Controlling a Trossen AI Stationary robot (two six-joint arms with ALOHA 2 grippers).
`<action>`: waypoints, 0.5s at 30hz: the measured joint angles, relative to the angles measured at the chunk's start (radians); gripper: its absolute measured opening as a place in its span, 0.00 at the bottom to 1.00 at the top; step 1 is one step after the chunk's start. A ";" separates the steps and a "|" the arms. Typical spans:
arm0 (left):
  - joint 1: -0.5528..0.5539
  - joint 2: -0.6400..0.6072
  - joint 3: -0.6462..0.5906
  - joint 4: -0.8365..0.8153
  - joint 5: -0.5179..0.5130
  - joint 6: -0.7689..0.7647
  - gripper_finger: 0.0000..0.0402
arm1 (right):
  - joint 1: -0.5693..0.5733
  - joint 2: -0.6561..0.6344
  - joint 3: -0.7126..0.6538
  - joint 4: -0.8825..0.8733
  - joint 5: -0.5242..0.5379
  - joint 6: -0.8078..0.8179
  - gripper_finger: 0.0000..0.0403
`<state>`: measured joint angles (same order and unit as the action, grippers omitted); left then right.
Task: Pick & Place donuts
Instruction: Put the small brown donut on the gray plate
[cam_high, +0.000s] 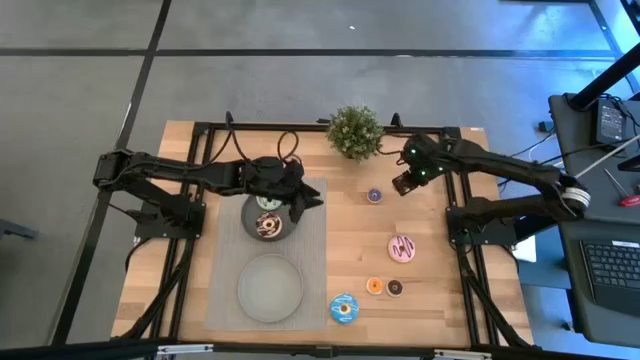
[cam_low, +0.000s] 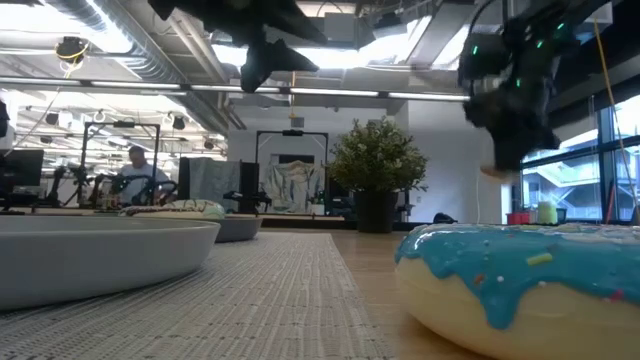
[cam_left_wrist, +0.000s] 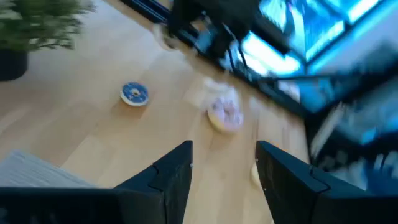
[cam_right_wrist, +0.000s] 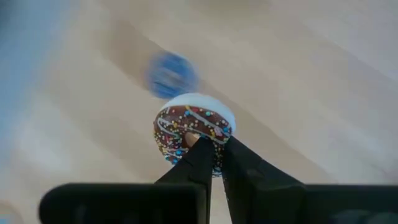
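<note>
My right gripper (cam_high: 405, 184) is shut on a chocolate-iced donut with sprinkles and a pale underside (cam_right_wrist: 194, 132), held above the table's far right, next to a mini purple donut (cam_high: 375, 195). My left gripper (cam_high: 302, 196) is open and empty, above the right rim of the far grey plate (cam_high: 248, 218). That plate holds a green donut (cam_high: 268, 203) and a dark, pale-streaked donut (cam_high: 268, 227). Pink-striped (cam_high: 402, 247), orange (cam_high: 374, 286), dark brown (cam_high: 395, 288) and blue (cam_high: 343, 308) donuts lie flat on the wood. My right gripper holds the chocolate donut by the part of its ring nearest the wrist (cam_right_wrist: 211, 163). One fingertip (cam_right_wrist: 198, 148) reaches up to the hole; the fingers hide the rest of the hold. They slant down from the table's right. The donut is clear of the table, iced face toward the wrist.
A second grey plate (cam_high: 270, 287) sits on the grey mat (cam_high: 312, 250) at the near side. A small potted plant (cam_high: 354, 131) stands at the far edge between the arms. Black frame rails (cam_high: 205, 210) run along both sides of the table.
</note>
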<state>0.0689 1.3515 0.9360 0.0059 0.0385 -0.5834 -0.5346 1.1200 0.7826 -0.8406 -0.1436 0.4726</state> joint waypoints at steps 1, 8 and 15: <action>0.003 0.005 0.000 0.018 -0.013 -0.036 0.43 | 0.018 -0.026 0.000 0.039 -0.019 0.025 0.07; 0.013 0.078 0.000 0.118 -0.045 -0.228 0.43 | 0.160 -0.089 0.002 0.458 -0.039 0.180 0.08; 0.014 0.128 0.000 0.366 -0.065 -0.295 0.43 | 0.246 0.003 0.002 0.662 0.004 0.230 0.06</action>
<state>0.0826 1.4796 0.9360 0.3717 -0.0268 -0.8784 -0.2886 1.1227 0.7845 -0.1785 -0.1391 0.7030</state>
